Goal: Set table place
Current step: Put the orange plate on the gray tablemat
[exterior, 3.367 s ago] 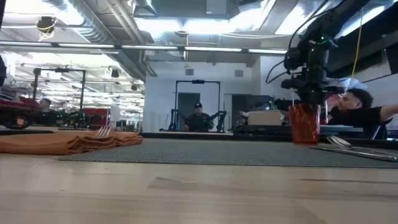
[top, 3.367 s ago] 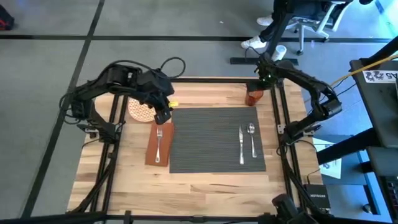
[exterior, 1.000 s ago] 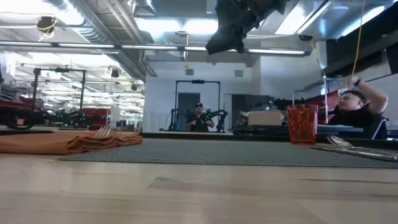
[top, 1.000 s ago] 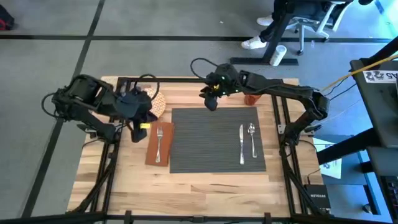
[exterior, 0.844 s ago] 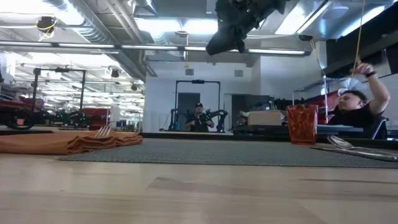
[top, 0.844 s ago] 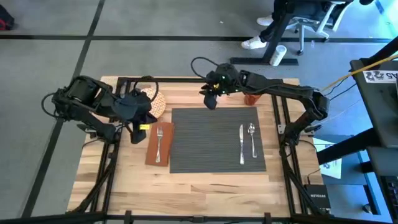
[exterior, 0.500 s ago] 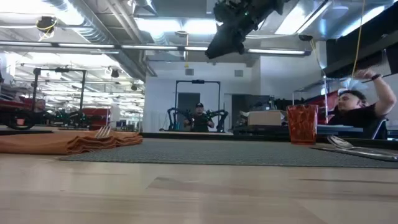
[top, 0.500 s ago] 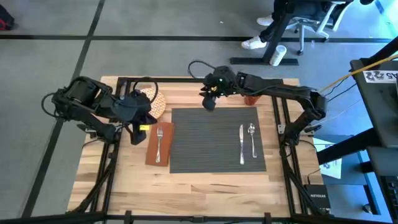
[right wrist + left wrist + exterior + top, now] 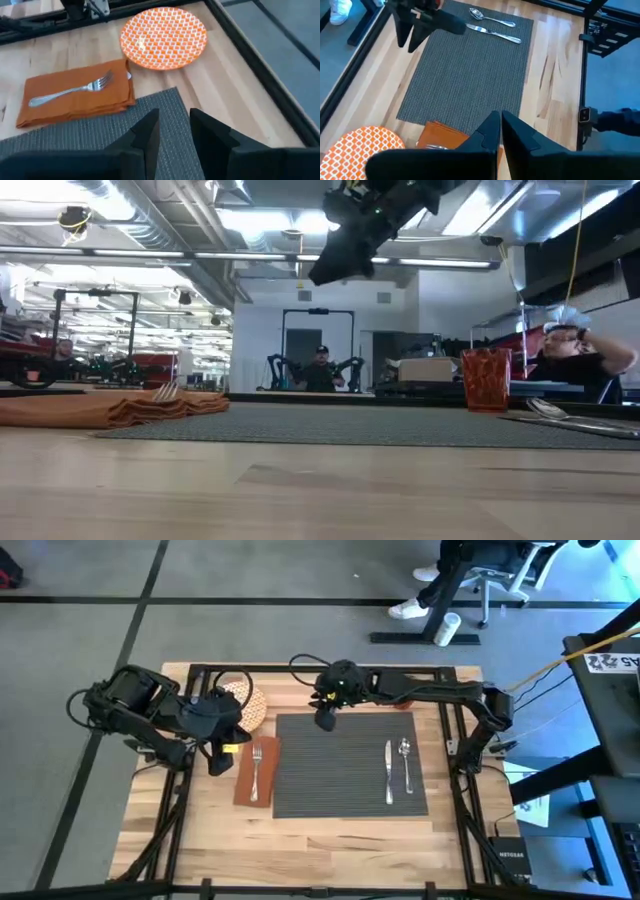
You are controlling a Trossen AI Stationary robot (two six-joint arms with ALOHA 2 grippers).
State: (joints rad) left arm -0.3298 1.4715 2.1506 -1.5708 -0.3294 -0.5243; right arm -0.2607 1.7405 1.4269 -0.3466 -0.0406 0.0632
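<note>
The right hand, slightly parted and empty, is held above the placemat's far-left corner; the left hand, closed and empty, is held beside the plate.

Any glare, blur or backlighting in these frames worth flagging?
Low view: bright ceiling lights backlight the right hand into a silhouette, and the near table is soft. Right wrist view: mild sheen on the plate. High view: evenly lit.

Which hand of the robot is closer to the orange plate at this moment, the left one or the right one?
Left. The left hand sits right beside the plate, at its near edge. The right hand hovers farther away, over the placemat's far edge, past the napkin.
</note>
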